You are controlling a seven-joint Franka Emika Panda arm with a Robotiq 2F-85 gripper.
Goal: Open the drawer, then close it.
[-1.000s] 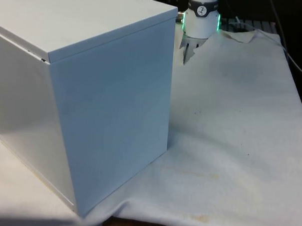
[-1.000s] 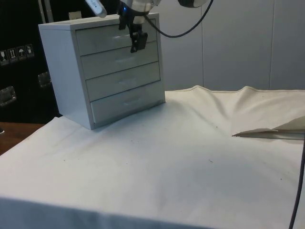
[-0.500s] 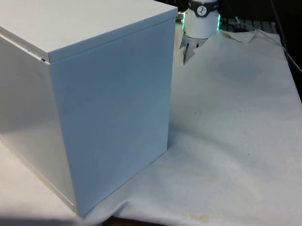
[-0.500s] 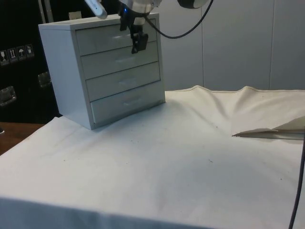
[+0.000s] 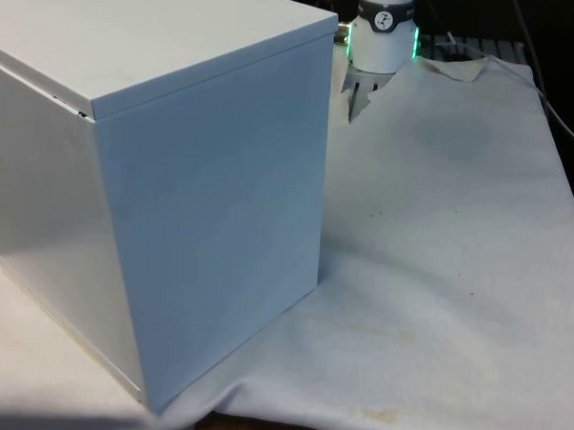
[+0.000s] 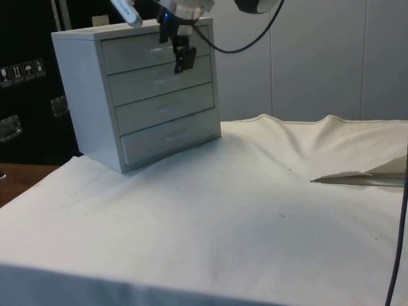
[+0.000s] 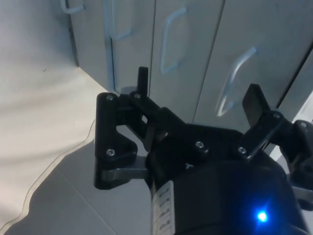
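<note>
Fingers apart, the hand (image 7: 195, 105) hovers just before the chest (image 6: 137, 95) at the counter's (image 6: 242, 217) far corner. One drawer's handle (image 7: 234, 78) lies between the fingers, untouched, its bar crossing the gap.

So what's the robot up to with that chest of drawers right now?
The gripper is poised in front of the white chest of drawers, level with the top drawer, and its fingers sit spread on either side of that drawer's handle. All four drawers look shut, so the opening step has not started. The chest stands on the white cloth.
</note>
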